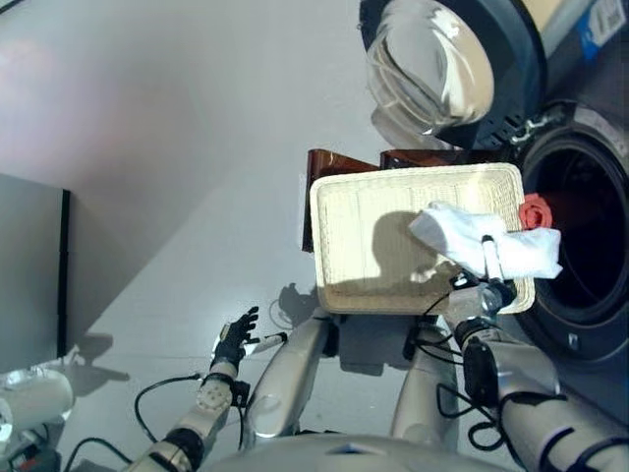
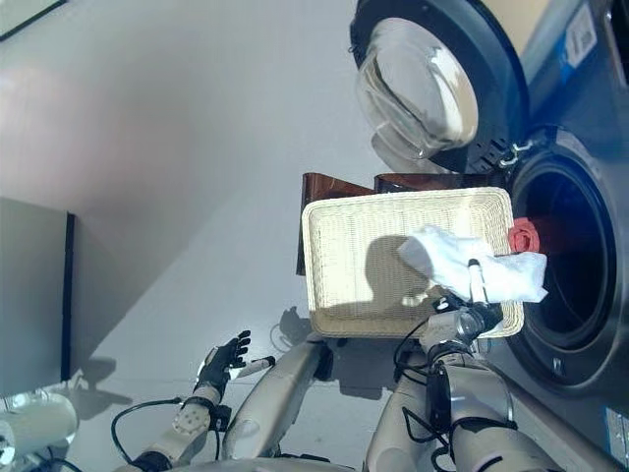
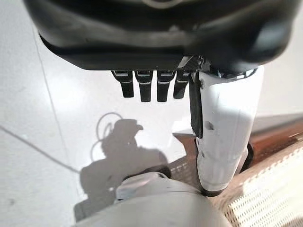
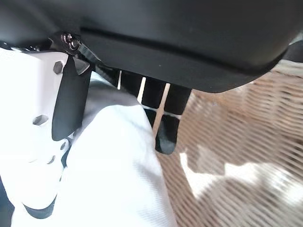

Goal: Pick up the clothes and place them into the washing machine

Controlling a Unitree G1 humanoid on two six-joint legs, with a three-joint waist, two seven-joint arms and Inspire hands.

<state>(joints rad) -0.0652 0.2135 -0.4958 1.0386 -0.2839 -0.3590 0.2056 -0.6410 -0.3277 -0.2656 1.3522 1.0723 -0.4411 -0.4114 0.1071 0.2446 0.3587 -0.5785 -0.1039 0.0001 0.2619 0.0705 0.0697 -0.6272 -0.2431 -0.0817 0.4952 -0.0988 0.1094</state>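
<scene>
Basket (image 1: 364, 246) betw robot & washer drum (image 1: 580, 236); red garment (image 1: 536, 210) at rim.

I see a pale grey floor (image 1: 177, 147) running smooth across most of the room, lit brightly, with hard shadows falling on it. At the left edge stands a flat grey panel (image 1: 29, 265) with a dark edge, possibly a cabinet side; I can't tell.

Bright, hard light; sharp shadows on floor (image 1: 177, 246) and basket (image 1: 354, 246). Glare on door glass (image 1: 432, 69). Wrist views close up.
</scene>
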